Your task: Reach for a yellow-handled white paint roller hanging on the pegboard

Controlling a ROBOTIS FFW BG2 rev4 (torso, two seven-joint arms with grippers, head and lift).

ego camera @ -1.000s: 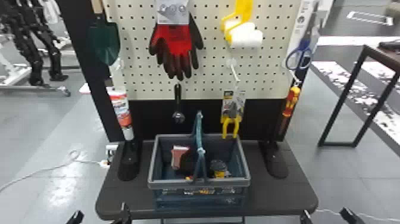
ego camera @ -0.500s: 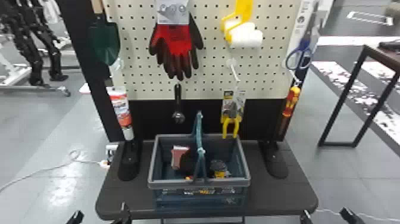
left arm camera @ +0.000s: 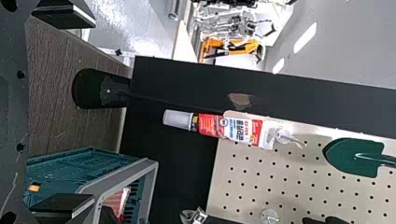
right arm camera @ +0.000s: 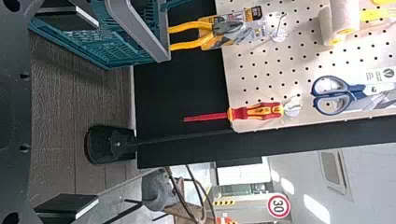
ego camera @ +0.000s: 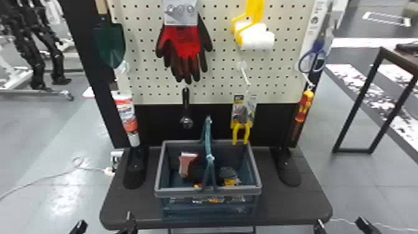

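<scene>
Lower centre, a dark table [ego camera: 280, 202] is bearing a handled basket [ego camera: 180, 192] amid grey floor [ego camera: 56, 133]; left hand [ego camera: 105, 220] and right hand [ego camera: 340, 222] are standing open along the bottom edge.

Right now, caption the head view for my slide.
White paint roller hangs on the pegboard, right of red-and-black gloves, above a basket.
</scene>
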